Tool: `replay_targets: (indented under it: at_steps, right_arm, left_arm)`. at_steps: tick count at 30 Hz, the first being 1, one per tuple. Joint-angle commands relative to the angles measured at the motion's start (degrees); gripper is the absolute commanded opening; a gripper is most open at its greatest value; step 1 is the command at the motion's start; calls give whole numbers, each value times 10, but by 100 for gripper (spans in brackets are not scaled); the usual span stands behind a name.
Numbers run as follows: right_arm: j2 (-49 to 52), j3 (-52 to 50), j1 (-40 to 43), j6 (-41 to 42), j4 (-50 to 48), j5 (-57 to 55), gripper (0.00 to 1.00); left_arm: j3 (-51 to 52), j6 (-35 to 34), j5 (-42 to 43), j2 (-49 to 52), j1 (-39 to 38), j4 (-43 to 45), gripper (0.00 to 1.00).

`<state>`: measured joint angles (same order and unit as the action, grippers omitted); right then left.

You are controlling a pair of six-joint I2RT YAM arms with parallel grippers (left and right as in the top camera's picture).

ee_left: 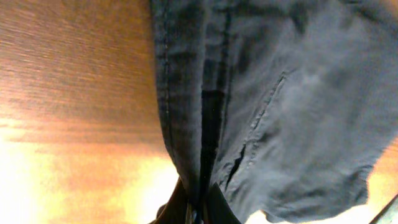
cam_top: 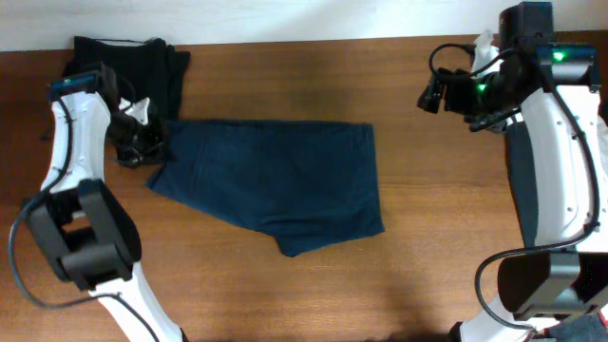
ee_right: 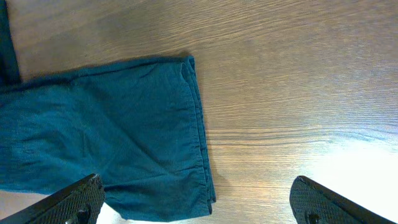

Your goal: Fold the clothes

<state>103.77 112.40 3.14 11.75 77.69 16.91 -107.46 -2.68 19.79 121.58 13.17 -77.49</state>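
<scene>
Dark blue shorts [cam_top: 275, 185] lie folded flat on the wooden table, waistband end at the left. My left gripper [cam_top: 142, 147] is shut on the shorts' left edge; in the left wrist view the fabric [ee_left: 261, 99] is pinched between the fingertips [ee_left: 198, 211]. My right gripper [cam_top: 439, 93] is open and empty, held above the table at the upper right, apart from the shorts. The right wrist view shows its two spread fingers [ee_right: 199, 208] above the shorts' right hem [ee_right: 124, 143].
A black garment [cam_top: 128, 62] lies bunched at the table's back left, just behind the left gripper. A dark cloth [cam_top: 518, 166] lies at the right edge under the right arm. Bare wood [cam_top: 427, 256] lies to the right and front of the shorts.
</scene>
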Motion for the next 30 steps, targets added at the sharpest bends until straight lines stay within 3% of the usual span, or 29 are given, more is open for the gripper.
replay_targets:
  at_steps: [1, 7, 14, 19, 22, 23, 24, 25, 26, 27, 30]
  right_arm:
    - [25, 2, -41, -3, -4, 6, 99]
    - [104, 1, -100, 8, -7, -21, 99]
    - [118, 1, -115, 8, -5, -17, 99]
    - [118, 1, -115, 8, 0, -17, 99]
    - [118, 1, -114, 8, 0, -17, 99]
    - [118, 1, -114, 8, 0, -17, 99]
    - [118, 1, -114, 8, 0, -17, 99]
    - [118, 1, -114, 8, 0, -17, 99]
    - [118, 1, -114, 8, 0, -17, 99]
    - [118, 1, -114, 8, 0, -17, 99]
    - [118, 1, -114, 8, 0, -17, 99]
  left_arm:
    - [-45, -5, 4, -107, -26, -25, 1]
    - [-98, -5, -4, -235, -116, -16, 1]
    - [-98, -6, -52, -173, -216, -25, 2]
    - [-98, -13, -106, -139, -202, -92, 2]
    - [-98, -50, -164, -138, -154, -160, 1]
    - [-98, -53, -166, -138, -143, -174, 6]
    - [-98, -61, -166, -138, -129, -191, 18]
    - [-94, -68, -137, -138, -106, -192, 60]
    - [-94, -70, -119, -138, -92, -192, 87]
    - [-94, -70, -119, -138, -84, -192, 99]
    - [-93, -70, -121, -138, -66, -192, 99]
